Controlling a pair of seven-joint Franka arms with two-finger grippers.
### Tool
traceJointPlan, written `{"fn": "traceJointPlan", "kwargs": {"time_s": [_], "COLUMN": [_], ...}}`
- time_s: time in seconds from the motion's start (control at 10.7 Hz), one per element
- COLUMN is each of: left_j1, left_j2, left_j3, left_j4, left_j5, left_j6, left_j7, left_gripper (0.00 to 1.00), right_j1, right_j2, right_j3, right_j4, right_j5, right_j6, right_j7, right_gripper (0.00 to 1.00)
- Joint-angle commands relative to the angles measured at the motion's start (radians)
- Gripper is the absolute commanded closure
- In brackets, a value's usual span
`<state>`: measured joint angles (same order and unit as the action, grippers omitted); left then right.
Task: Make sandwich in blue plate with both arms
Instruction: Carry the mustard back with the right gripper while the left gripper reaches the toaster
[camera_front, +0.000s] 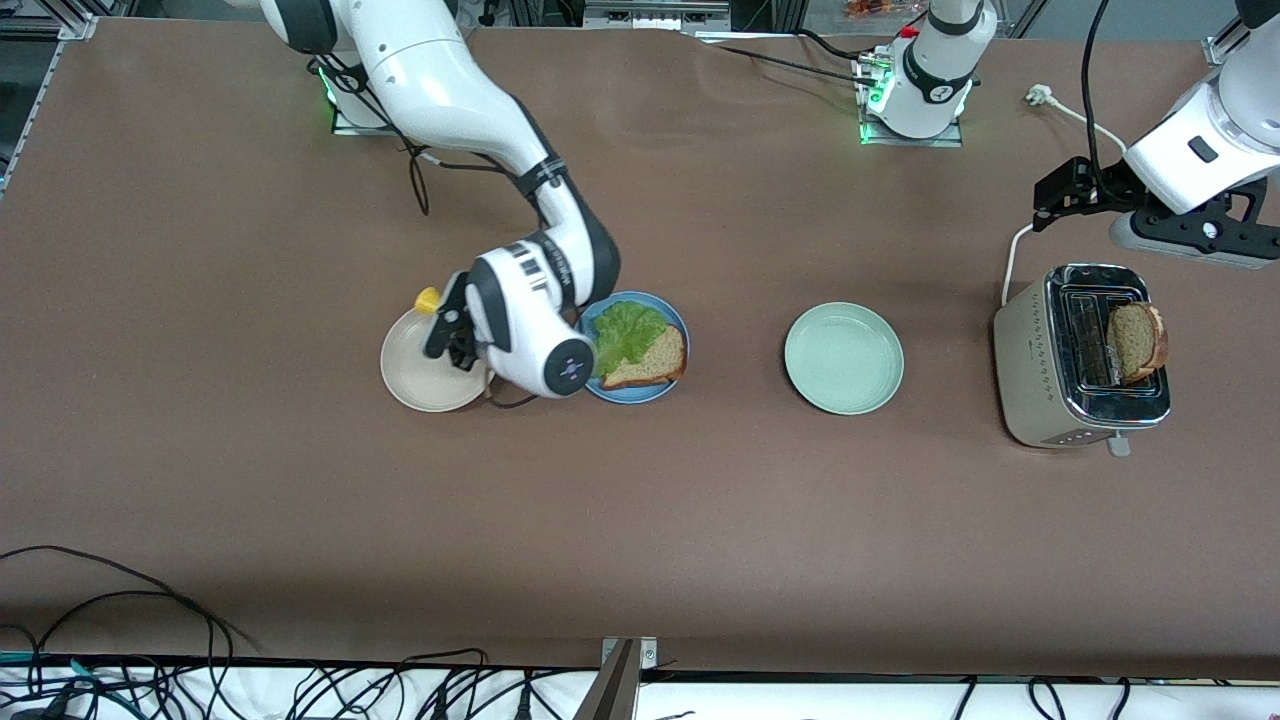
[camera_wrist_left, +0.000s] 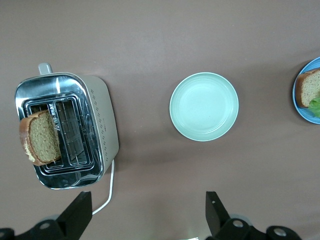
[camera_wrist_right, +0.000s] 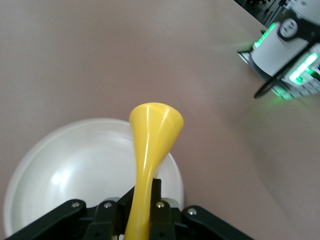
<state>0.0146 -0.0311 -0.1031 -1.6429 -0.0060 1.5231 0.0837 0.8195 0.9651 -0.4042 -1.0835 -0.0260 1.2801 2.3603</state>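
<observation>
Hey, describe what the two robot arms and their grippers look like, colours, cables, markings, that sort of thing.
Both arms are glossy white jointed tubes with black joint bands. The right arm has a black cable strapped along it, a striped label near the wrist and a round black end cap with a small purple mark. The left arm also trails a black cable. The left gripper and right gripper are black, with angular two-finger bodies.

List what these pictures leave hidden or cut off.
- Front view: the right arm's wrist covers part of the blue plate and the beige plate.
- Right wrist view: the yellow tool, gripped by the right pincer, has its lower end cut off by the picture's edge.
- Left wrist view: the edge cuts off the open left pincer and the blue plate.
</observation>
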Motion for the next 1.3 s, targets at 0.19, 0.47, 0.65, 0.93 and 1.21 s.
{"fn": "traceJointPlan", "kwargs": {"time_s": [0.19,0.47,0.65,0.93,1.21], "left_j1": [-0.001,-0.001,0.002,0.004,0.004], "left_j2": [0.004,0.004,0.004,0.008,0.011], "left_j3": [0.003,0.003,0.003,0.003,0.011], "left_j4": [0.012,0.012,0.012,0.011,0.011], "left_j5": [-0.018,-0.017,-0.018,-0.017,-0.015], "left_j6": [-0.001,0.002,0.002,0.022,0.023], "left_j7": [0.005,0.005,0.005,0.010,0.017], "left_gripper": [0.00,0.00,0.00,0.00,0.00], "right_j1": [-0.118,-0.233,-0.369,-0.505,-0.620], "right_j2": [-0.106,-0.279,-0.415,-0.572,-0.611], "right_j3": [-0.059,0.039,0.151,0.177,0.174], "right_j4": [0.034,-0.048,-0.151,-0.346,-0.442], "right_j5": [0.020,0.027,0.070,0.089,0.194], "right_j6": [0.015,0.100,0.146,0.212,0.278], "right_j7": [-0.235,-0.314,-0.445,-0.802,-1.157], "right_gripper": [1.00,1.00,1.00,1.00,1.00]}}
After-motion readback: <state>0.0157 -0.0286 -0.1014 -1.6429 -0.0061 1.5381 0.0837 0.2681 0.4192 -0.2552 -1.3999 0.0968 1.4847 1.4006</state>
